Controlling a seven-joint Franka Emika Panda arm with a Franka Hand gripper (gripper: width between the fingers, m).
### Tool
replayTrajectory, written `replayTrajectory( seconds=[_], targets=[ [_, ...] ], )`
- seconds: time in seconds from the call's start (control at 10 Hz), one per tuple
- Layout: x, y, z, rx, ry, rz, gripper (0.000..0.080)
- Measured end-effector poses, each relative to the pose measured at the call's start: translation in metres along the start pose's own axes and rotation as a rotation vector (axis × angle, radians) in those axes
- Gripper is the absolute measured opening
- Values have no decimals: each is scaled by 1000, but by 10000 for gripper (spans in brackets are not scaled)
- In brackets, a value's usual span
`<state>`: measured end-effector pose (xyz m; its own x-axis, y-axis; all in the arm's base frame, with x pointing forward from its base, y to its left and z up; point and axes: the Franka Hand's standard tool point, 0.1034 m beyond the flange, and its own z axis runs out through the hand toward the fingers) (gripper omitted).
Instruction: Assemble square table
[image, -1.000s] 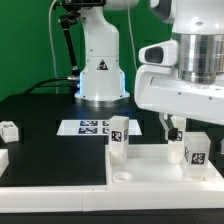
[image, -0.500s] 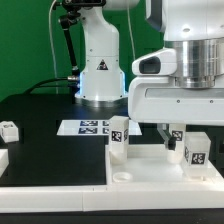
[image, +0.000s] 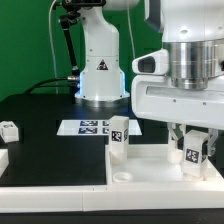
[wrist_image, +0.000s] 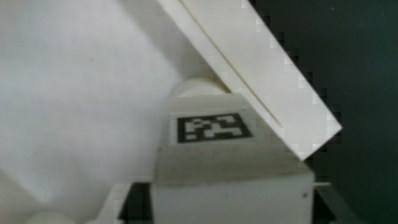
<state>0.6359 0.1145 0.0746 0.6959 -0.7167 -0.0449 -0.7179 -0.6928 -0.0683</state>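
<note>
The robot arm's two-finger claw (image: 196, 142) hangs over the large white plastic square slab (image: 150, 165) at the near edge of the black surface (image: 50, 115), its fingers set closely on either side of a small white plastic leg bearing a black-and-white tag (image: 197, 151). That leg stands upright at the slab's end toward the exterior view's right. The wrist view looks straight down on the same leg (wrist_image: 222, 150), its tag facing the camera, with the claw (wrist_image: 222, 205) framing it and the slab's raised rim (wrist_image: 249, 70) running diagonally just beyond (the fingers already press the leg). A second upright tagged white leg (image: 119, 137) stands by the slab's far corner toward the exterior view's left, just in front of the marker board (image: 85, 127). A third small white leg (image: 10, 130) sits well apart at the exterior view's left edge, and the arm's white pedestal base (image: 100, 70) rises behind.
</note>
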Motion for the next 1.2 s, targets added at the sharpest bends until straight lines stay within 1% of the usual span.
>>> replayTrajectory(
  seconds=[0.1, 0.3, 0.4, 0.5, 0.6, 0.7, 0.8, 0.9, 1.0, 1.1, 1.2],
  targets=[
    [-2, 2, 0, -1, 10, 152, 293],
    [-2, 6, 2, 47, 23, 520, 293],
    [0, 6, 2, 66, 8, 637, 293],
    [-1, 10, 2, 120, 4, 776, 293],
    [-3, 13, 1, 166, 7, 848, 293],
    [-4, 12, 1, 164, 7, 834, 294],
    [-5, 12, 1, 159, 14, 768, 373],
    [-10, 4, -1, 136, 33, 582, 512],
    [-14, -2, -2, 129, 53, 366, 512],
    [-13, 0, -2, 126, 56, 315, 624],
    [-12, 1, -1, 122, 62, 237, 642]
  ],
)
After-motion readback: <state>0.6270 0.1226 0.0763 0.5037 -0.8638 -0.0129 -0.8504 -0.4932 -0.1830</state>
